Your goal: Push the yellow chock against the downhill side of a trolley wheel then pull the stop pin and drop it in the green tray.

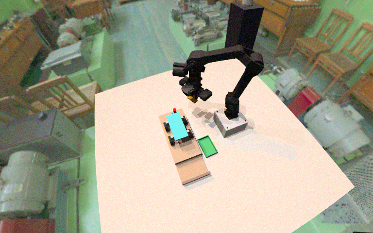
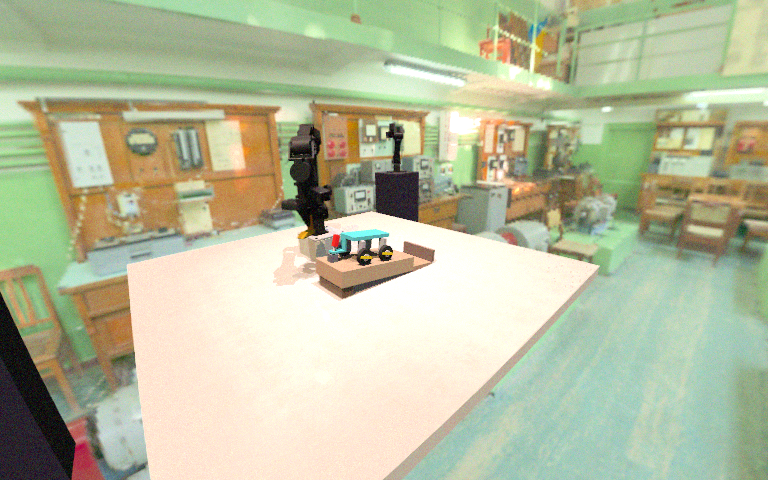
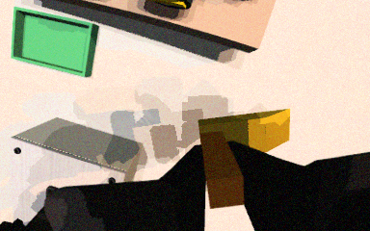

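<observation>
My gripper (image 1: 195,95) (image 3: 214,150) is shut on the orange-brown handle of the yellow chock (image 1: 192,99) (image 2: 305,233) (image 3: 269,130). It holds the chock in the air, beyond the ramp's uphill end and towards the arm's side. The chock's black base cannot be made out. The cyan-topped trolley (image 1: 177,126) (image 2: 367,234) stands on the ramp (image 1: 183,153) (image 2: 368,275) (image 3: 251,24). The red-headed stop pin (image 1: 174,109) (image 2: 335,241) stands upright at the trolley's uphill end. The green tray (image 1: 207,146) (image 3: 55,40) shows no pin in it.
The arm's grey base block (image 1: 232,127) (image 3: 48,173) stands to the right of the ramp in the top view. The tray lies close beside the ramp, on the base's side. A raised lip (image 1: 196,177) (image 2: 419,251) crosses the ramp's low end.
</observation>
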`<state>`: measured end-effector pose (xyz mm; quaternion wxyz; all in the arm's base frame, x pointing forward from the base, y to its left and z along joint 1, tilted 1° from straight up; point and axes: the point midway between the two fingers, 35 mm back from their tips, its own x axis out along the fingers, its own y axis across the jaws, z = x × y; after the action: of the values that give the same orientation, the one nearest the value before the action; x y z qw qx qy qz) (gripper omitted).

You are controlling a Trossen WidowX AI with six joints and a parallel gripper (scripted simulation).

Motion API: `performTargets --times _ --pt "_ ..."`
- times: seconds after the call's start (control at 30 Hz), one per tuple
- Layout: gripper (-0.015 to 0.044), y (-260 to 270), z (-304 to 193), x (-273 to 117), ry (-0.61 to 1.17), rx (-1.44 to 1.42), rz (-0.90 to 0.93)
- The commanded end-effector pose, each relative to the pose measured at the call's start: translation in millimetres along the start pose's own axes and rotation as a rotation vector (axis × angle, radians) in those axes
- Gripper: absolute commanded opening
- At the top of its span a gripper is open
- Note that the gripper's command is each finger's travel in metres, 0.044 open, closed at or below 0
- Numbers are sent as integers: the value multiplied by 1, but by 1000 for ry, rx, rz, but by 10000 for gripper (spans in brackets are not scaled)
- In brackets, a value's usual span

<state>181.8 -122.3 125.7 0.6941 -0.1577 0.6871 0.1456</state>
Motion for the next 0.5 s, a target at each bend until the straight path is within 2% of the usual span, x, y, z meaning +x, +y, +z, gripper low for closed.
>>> performTargets --times 0.0,0.27,0.47 --pt "0 0 -1 0 3 141 -3" --pt "0 0 -1 0 2 404 -4" --pt "0 0 -1 0 2 425 -4"
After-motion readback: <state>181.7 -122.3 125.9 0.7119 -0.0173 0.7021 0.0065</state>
